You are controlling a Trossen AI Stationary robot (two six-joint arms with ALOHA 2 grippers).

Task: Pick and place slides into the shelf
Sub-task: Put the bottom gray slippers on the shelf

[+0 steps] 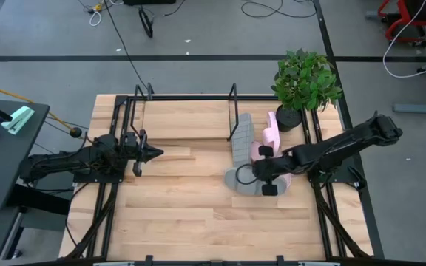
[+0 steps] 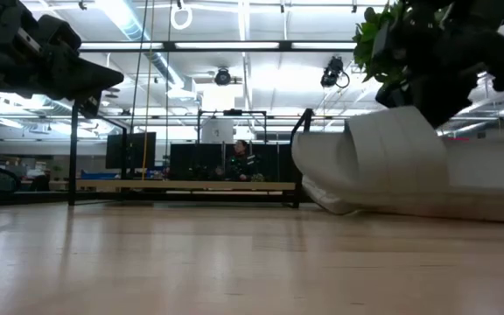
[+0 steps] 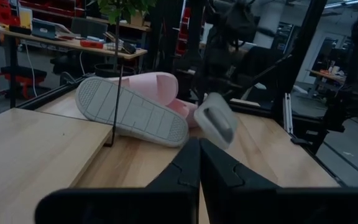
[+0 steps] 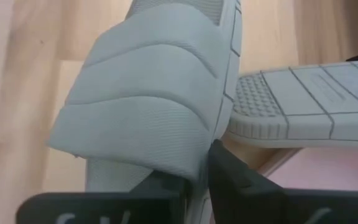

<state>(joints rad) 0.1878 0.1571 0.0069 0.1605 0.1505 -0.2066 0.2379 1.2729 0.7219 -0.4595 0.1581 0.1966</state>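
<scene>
While the left gripper point(image 1: 156, 154) waits pinched closed, the right gripper point(image 1: 266, 170) is still part open on the soft grey foam slide point(image 4: 160, 93) (strap between its fingers) beside the black wire shelf point(image 1: 233, 111).

We found no readable text, label, brand, number or sign on anything in these views.

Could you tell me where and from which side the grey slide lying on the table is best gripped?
Grip the grey slide by its wide strap, from above at the open edge: the strap arches clear of the sole, leaving room for a finger beneath. The right pincer is already there.
</scene>
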